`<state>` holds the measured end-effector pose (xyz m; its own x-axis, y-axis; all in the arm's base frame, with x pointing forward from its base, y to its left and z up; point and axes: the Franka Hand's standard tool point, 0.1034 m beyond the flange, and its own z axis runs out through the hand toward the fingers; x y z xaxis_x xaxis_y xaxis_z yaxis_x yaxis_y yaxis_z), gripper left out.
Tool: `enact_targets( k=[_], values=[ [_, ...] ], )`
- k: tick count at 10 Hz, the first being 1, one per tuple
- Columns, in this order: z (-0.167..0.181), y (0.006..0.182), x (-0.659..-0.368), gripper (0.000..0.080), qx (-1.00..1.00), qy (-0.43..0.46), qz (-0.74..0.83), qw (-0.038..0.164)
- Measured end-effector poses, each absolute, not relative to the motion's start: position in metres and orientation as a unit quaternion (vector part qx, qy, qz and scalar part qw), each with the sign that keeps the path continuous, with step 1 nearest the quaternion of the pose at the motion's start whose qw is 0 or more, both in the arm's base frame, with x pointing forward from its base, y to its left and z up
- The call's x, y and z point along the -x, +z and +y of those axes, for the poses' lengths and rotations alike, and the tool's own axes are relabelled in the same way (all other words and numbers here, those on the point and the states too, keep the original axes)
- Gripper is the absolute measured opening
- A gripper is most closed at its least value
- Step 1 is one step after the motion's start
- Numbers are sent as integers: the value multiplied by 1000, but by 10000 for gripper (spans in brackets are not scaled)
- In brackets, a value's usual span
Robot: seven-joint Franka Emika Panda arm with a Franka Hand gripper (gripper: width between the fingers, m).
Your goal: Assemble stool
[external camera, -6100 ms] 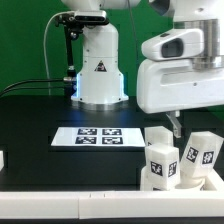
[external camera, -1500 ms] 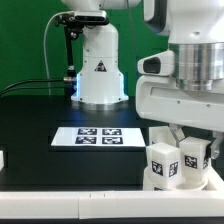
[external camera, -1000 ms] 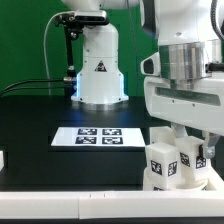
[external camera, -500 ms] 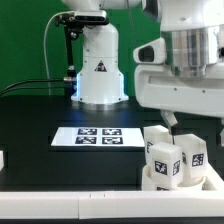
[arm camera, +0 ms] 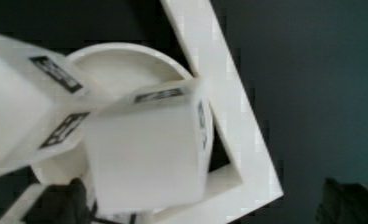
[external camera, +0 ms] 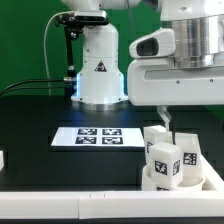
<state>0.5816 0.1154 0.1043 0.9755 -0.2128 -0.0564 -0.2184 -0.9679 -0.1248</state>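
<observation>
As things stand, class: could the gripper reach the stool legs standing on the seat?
Probably yes. The gripper hangs right above the stool legs standing on the seat, and nothing shows between them. The fingers are open.

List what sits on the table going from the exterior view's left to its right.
Small white block at the table's edge → marker board → stool legs standing on the seat.

Legs stand at marker board's exterior-view right.
</observation>
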Motion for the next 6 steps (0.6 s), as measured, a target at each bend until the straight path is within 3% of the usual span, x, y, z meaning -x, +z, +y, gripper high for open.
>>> enact_targets(
  k=[3, 6],
  values=[
    [120, 107, -584, 648, 993, 4, -114, 40],
    [117, 107, -585, 648, 978, -2, -203, 38]
  ],
)
